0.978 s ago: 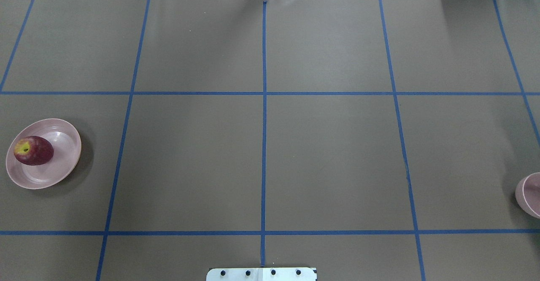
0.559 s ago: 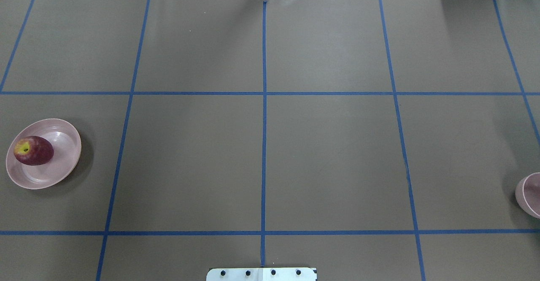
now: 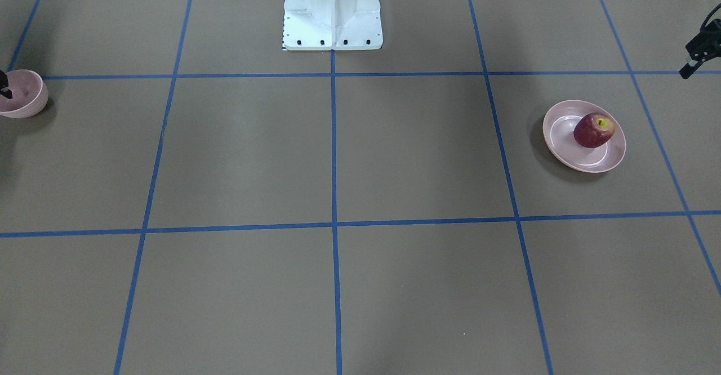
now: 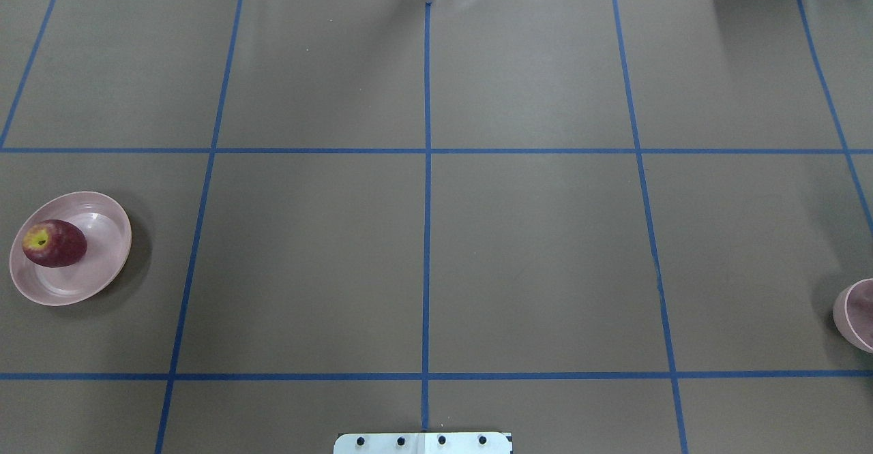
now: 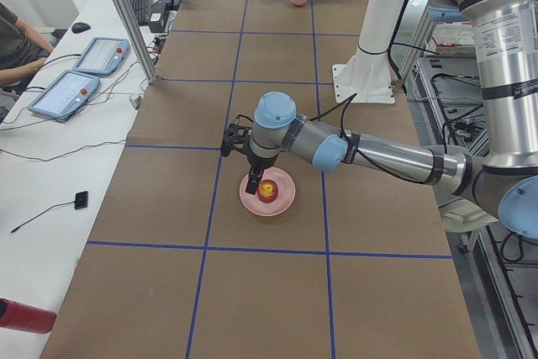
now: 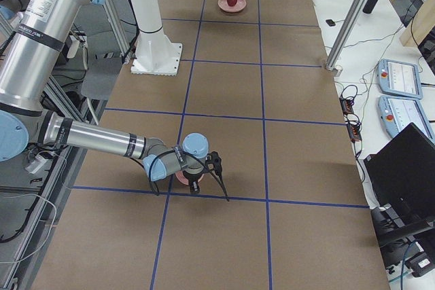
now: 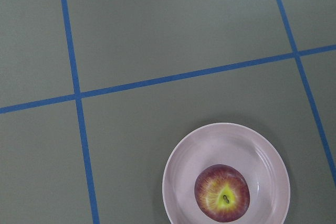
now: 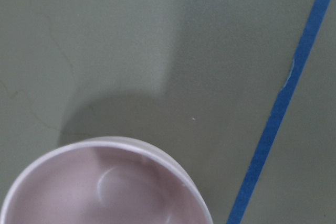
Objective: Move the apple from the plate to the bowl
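The dark red apple [image 4: 54, 243] lies on the left part of the pale pink plate [image 4: 102, 263] at the table's left edge. It also shows in the left wrist view [image 7: 222, 192] and the front view [image 3: 593, 130]. The small pink bowl [image 4: 856, 314] stands empty at the right edge and fills the bottom of the right wrist view [image 8: 100, 187]. My left gripper [image 5: 250, 176] hangs above the plate, and only part of it [image 3: 698, 54] shows in the front view. My right gripper [image 6: 207, 180] is at the bowl's rim, with a finger inside it. The left gripper is open, but I cannot tell whether the right one is open or shut.
Blue tape lines divide the brown table cover into large squares. The white robot base [image 3: 332, 12] stands at mid table on my side. Tablets and cables [image 5: 80, 69] lie along the far edge, and a post [image 5: 126, 14] stands there.
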Controlling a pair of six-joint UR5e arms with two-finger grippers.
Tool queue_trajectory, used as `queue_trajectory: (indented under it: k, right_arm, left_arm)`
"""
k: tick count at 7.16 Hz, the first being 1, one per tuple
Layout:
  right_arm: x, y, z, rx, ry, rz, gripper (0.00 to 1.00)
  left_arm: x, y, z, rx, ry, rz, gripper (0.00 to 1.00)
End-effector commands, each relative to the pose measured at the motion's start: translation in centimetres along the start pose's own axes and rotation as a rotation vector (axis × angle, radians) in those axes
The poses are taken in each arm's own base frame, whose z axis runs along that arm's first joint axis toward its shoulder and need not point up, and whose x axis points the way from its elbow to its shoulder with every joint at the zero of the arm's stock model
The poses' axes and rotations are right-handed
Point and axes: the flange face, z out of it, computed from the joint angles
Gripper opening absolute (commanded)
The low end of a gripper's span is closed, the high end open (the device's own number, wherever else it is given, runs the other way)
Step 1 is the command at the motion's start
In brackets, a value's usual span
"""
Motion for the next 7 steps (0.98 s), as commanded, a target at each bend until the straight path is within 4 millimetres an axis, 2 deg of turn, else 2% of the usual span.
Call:
queue_trajectory:
  k: [1, 2, 4, 5, 6, 7]
  right_arm:
    - [-0.1, 0.0, 0.0, 0.0, -0.003, 0.006, 0.0]
    - [-0.5, -0.5, -0.3, 0.008, -0.015, 0.005, 0.0]
    - [-3.2, -2.8, -2.8, 0.045, -0.111, -0.001, 0.0]
    - [-6.3, -6.2, -5.2, 0.055, -0.157, 0.055, 0.0]
    - [-9.1, -10.7, -7.1, 0.063, -0.169, 0.095, 0.0]
    - [-12.1, -16.2, -9.2, 0.071, -0.174, 0.129, 0.0]
  left_arm:
    - [-0.3, -0.1, 0.4, -0.006, -0.001, -0.006, 0.98]
    - [-0.3, -0.1, 0.3, -0.005, -0.001, -0.005, 0.98]
    - [-0.5, 0.0, 0.6, -0.011, -0.001, -0.012, 0.98]
    - [-0.7, -0.1, 0.8, -0.013, -0.001, -0.016, 0.98]
    - [-1.0, -0.6, 1.2, -0.013, -0.003, -0.013, 0.98]
    - [-1.0, -0.7, 1.3, -0.014, -0.001, -0.012, 0.98]
